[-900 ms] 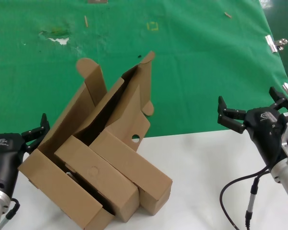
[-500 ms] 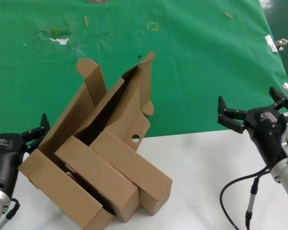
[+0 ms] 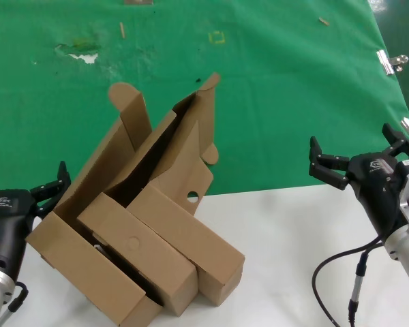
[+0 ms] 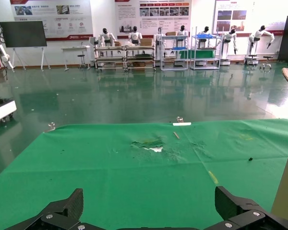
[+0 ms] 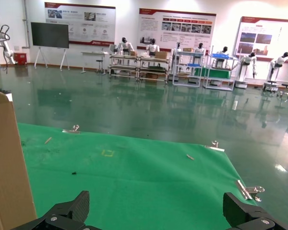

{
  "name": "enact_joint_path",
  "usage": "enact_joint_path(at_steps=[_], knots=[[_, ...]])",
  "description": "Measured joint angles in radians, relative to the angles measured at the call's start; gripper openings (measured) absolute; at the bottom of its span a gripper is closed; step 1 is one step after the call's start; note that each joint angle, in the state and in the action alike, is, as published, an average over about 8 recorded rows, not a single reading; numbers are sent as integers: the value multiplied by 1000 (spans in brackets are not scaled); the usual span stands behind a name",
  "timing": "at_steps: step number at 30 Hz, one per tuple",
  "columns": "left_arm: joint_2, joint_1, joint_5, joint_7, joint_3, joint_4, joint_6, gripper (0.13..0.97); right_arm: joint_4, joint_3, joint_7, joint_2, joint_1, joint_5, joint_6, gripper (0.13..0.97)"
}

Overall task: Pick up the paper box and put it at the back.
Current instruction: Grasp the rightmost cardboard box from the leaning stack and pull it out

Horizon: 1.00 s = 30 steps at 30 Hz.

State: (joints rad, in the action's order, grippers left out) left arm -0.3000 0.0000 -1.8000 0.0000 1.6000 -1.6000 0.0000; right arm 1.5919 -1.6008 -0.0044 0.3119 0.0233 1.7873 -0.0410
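Two surfaces fill the scene: the green cloth (image 3: 273, 102) at the back, and nearer the robot the white desk (image 3: 286, 259). Straddling the line where they meet sits the paper box (image 3: 146, 225), lid flung up and leaning back over the cloth, its tray end resting on the desk. Rounded side flaps poke up from the lid, and a small round hole (image 3: 192, 196) shows in the flap facing the right arm. Folded cardboard panels lie stacked across the tray, so the inside of the box is mostly hidden.

Beyond the box, the cloth carries a torn patch (image 3: 82, 53) with white showing through, a short stick (image 3: 121, 29) close by it, and a faint yellow square (image 3: 217, 37) further along. A metal clip (image 3: 391, 61) bites the cloth's edge on the right arm's side.

Now the arms! The left gripper (image 3: 49, 187) hangs just beside the box's outer wall, fingers spread wide, gripping nothing; whether a tip brushes the cardboard I cannot tell. The right gripper (image 3: 361, 158) hovers well apart from the box over the cloth's near edge, fingers splayed wide as well, empty. A black cable (image 3: 354, 272) loops beneath it onto the desk.
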Motion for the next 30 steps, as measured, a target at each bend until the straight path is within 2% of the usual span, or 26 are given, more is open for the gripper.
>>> enact_joint_path(at_steps=[4,9,13,17,23,25,30], knots=[[0,0,0,0,0,0,0,960,22,46,-58,-24,-23,26,-71,966],[0,0,0,0,0,0,0,944,52,154,-200,-49,-76,92,-242,966],[0,0,0,0,0,0,0,913,35,211,-296,-10,-114,131,-371,966],[0,0,0,0,0,0,0,881,8,241,-379,73,-157,149,-496,966],[0,0,0,0,0,0,0,784,-13,217,-470,210,-197,128,-639,966],[0,0,0,0,0,0,0,768,-14,189,-494,245,-199,114,-675,966],[0,0,0,0,0,0,0,646,-15,101,-537,296,-180,79,-743,966]])
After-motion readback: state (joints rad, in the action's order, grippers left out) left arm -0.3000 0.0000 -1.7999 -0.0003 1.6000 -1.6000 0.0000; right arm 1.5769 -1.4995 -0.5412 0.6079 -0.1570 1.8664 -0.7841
